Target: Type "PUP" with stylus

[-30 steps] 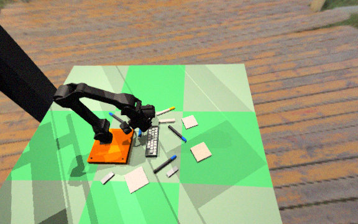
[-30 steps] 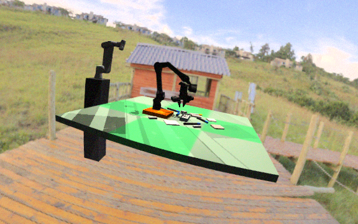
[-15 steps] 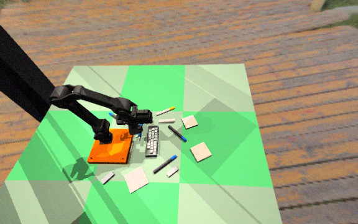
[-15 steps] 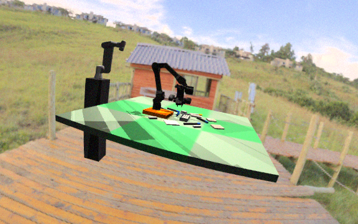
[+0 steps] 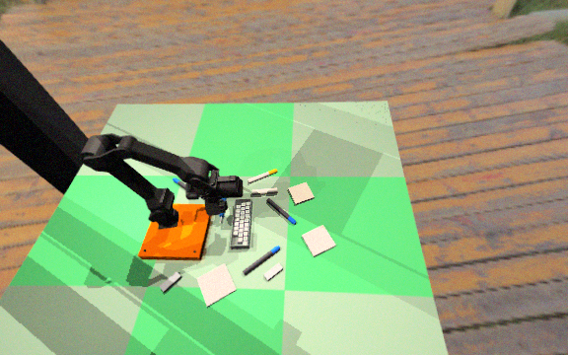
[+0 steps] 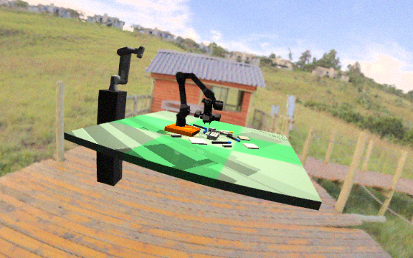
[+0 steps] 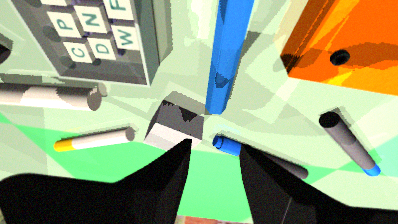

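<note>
Above the desk [image 5: 343, 316] [image 6: 264, 172], the parted hand [image 5: 221, 209] [image 6: 208, 122] [image 7: 215, 148] seems empty near the blue stylus [image 5: 222, 215] [image 7: 225, 55].

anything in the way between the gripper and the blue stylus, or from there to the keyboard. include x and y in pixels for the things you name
Nothing visible blocks the gripper [image 5: 221, 211] [image 6: 208, 122] [image 7: 215, 148] from the blue stylus [image 5: 222, 215] [image 6: 205, 131] [image 7: 228, 55], nor the stylus from the keyboard [image 5: 241, 224] [image 6: 212, 135] [image 7: 112, 71].

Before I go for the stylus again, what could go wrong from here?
The tool is partly open and the blue stylus lies beyond its fingertips, so closing now would probably miss it.

A gray-and-white block sits near one fingertip in the wrist view; descending off-line might bump it.

The stylus lies between the keyboard and orange base, so a careless sweep could hit either.
</note>
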Motion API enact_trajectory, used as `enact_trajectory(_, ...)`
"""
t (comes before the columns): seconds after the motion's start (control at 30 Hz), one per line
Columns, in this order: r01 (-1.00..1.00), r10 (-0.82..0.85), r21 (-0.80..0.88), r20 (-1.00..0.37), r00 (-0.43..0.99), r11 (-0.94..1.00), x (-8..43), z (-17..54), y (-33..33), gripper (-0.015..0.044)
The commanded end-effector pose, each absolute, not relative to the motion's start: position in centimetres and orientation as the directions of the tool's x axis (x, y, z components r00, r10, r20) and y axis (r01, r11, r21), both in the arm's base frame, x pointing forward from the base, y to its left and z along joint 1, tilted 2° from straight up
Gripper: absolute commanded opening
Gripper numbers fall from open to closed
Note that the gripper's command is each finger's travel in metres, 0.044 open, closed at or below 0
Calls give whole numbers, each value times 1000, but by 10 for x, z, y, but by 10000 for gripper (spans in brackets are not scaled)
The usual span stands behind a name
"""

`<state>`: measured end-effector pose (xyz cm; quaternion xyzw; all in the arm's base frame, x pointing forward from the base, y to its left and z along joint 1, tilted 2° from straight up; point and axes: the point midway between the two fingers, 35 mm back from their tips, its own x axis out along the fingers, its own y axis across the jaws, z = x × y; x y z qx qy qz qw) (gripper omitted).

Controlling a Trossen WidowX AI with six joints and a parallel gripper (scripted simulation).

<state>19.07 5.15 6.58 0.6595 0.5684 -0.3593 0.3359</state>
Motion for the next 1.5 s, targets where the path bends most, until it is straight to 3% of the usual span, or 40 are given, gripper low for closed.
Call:
enact_trajectory(0.0,991,514,28,-853,93,-133,191,62,52,150)
enact_trajectory(1.47,991,514,28,-853,93,-133,192,19,54,150)
